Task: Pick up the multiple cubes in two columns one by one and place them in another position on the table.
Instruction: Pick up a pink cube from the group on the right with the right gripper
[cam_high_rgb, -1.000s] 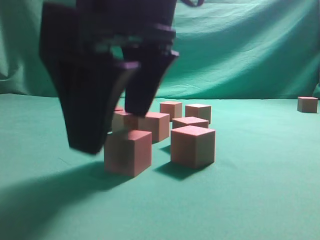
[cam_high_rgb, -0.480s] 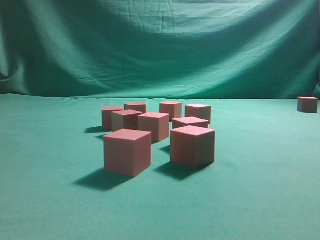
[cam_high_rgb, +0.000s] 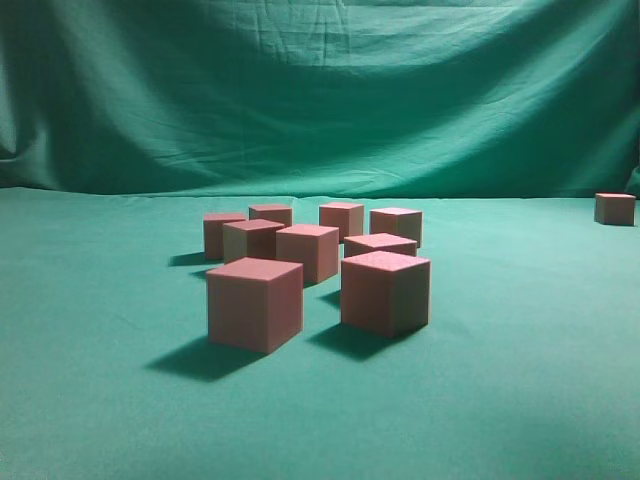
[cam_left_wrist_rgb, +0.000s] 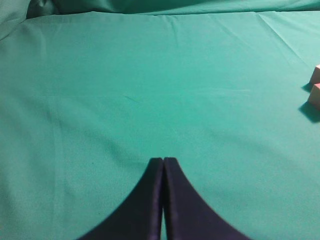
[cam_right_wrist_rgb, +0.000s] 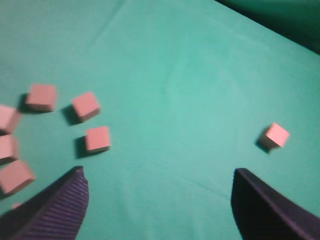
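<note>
Several pink cubes (cam_high_rgb: 255, 303) stand in two columns on the green table (cam_high_rgb: 520, 380) in the exterior view; one more cube (cam_high_rgb: 614, 208) sits alone at the far right. No gripper shows in that view. My left gripper (cam_left_wrist_rgb: 163, 161) is shut and empty over bare cloth, with two cubes (cam_left_wrist_rgb: 315, 95) at the right edge of its view. My right gripper (cam_right_wrist_rgb: 159, 176) is open wide and empty, high above the table. Its view shows several cubes (cam_right_wrist_rgb: 97, 139) at the left and a lone cube (cam_right_wrist_rgb: 274, 135) at the right.
A draped green cloth backdrop (cam_high_rgb: 400, 90) hangs behind the table. Bare cloth lies to the left of the columns and between them and the lone cube.
One second ago a dark gripper hung over the front left cube in the exterior view. It has since left that view. The cubes have not moved.
</note>
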